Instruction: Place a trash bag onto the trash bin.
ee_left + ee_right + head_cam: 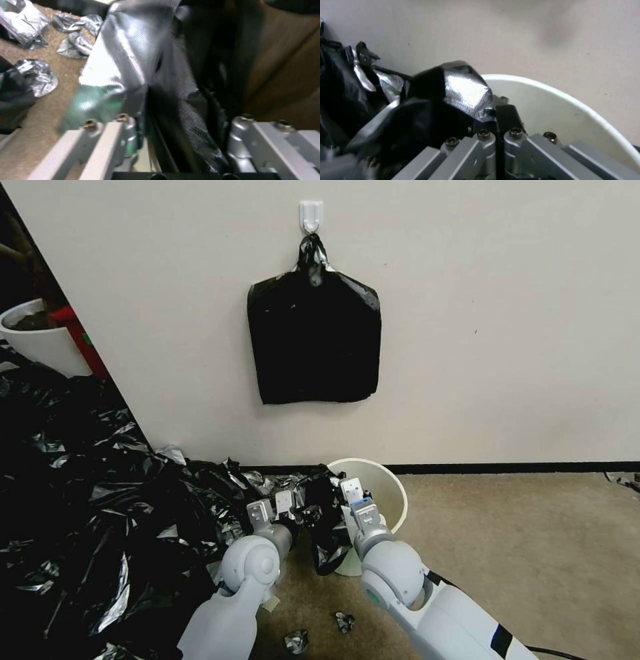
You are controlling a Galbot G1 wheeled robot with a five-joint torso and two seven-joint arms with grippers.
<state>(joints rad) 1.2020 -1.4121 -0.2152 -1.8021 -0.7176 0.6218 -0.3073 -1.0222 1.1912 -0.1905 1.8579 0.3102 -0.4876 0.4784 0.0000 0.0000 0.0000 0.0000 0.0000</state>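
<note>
even indoor light; silvery glare on black film; blurred wrist views

Black bag draped at the bin's rim

The trash bag (325, 520), thin, glossy and wrinkled with silvery sheen, hangs bunched over the left side of the trash bin (387, 493), a small round cream-white bin standing upright at the wall's foot, its mouth mostly uncovered.
</note>
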